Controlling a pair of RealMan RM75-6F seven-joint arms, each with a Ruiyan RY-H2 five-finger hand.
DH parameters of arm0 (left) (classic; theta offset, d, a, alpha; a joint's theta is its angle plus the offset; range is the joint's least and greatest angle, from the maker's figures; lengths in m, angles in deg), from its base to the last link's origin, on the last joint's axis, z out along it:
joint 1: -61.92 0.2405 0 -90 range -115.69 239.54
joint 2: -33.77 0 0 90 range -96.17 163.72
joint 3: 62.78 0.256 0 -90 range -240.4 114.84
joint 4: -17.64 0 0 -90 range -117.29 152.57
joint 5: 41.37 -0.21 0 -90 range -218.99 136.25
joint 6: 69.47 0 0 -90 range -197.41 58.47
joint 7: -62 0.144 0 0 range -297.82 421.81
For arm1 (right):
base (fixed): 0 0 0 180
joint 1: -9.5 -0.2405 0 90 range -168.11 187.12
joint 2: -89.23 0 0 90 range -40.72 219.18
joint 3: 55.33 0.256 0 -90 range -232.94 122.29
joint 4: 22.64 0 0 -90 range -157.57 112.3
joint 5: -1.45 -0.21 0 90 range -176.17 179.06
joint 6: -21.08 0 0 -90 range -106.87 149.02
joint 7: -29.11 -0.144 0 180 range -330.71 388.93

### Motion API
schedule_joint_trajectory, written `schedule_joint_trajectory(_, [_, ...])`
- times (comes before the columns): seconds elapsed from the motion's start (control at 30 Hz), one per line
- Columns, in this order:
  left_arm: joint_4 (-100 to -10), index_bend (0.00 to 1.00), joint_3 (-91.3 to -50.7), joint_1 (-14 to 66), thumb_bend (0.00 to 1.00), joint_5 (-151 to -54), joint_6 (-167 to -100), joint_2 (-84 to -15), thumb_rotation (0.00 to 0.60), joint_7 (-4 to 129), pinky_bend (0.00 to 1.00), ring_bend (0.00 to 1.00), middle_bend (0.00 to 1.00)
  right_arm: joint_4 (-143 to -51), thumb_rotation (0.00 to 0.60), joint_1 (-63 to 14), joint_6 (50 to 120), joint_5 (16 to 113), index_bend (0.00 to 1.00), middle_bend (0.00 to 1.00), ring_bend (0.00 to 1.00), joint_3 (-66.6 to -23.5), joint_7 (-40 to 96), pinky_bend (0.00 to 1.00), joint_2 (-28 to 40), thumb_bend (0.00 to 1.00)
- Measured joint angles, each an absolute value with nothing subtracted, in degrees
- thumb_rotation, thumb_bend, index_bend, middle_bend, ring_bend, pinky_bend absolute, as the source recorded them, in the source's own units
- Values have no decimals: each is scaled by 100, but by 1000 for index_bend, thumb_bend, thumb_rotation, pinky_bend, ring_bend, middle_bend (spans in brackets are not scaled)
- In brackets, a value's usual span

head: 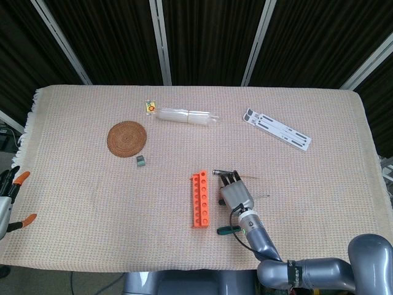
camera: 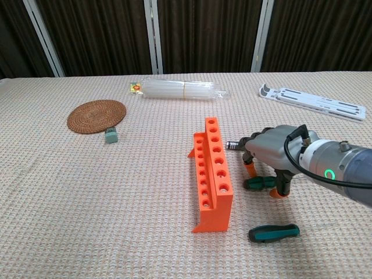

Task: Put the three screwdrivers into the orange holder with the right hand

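Observation:
The orange holder (head: 200,200) (camera: 212,173) stands mid-table, its holes empty. My right hand (head: 235,193) (camera: 273,152) arches just right of it, orange fingertips (camera: 251,170) pointing down on either side of the middle green-handled screwdriver (camera: 258,183), which still lies on the cloth; the head view hides it under the hand. A dark screwdriver with a silver tip (head: 219,173) (camera: 233,144) lies just beyond the hand. Another green-handled screwdriver (head: 226,230) (camera: 274,232) lies nearer the front edge. My left hand (head: 9,203) hangs at the table's left edge, fingers apart and holding nothing.
A round woven coaster (head: 127,138) and a small grey-green block (head: 141,161) sit at the left. A clear plastic tube bundle (head: 186,115) lies at the back. A white slotted stand (head: 276,129) lies at the back right. The beige cloth (head: 319,196) covers the table.

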State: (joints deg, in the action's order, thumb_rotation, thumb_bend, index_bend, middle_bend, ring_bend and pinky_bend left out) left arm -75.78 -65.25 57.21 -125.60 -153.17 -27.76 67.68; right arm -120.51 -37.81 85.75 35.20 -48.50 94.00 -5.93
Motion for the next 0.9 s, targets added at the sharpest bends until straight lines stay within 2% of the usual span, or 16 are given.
schedule_joint_trajectory(0.43, [-7492, 117, -6513, 5712, 20, -12543, -15297, -2806, 600, 6682, 0, 0, 0, -11966, 600, -3923, 8668, 3436, 474, 62, 0, -4971, 9256, 0, -625, 254])
schedule_joint_trajectory(0.9, [-7491, 116, -6503, 5723, 20, -12533, -15316, -2799, 600, 6653, 0, 0, 0, -12100, 600, -3902, 8702, 3689, 567, 115, 0, -4936, 8698, 0, -481, 341])
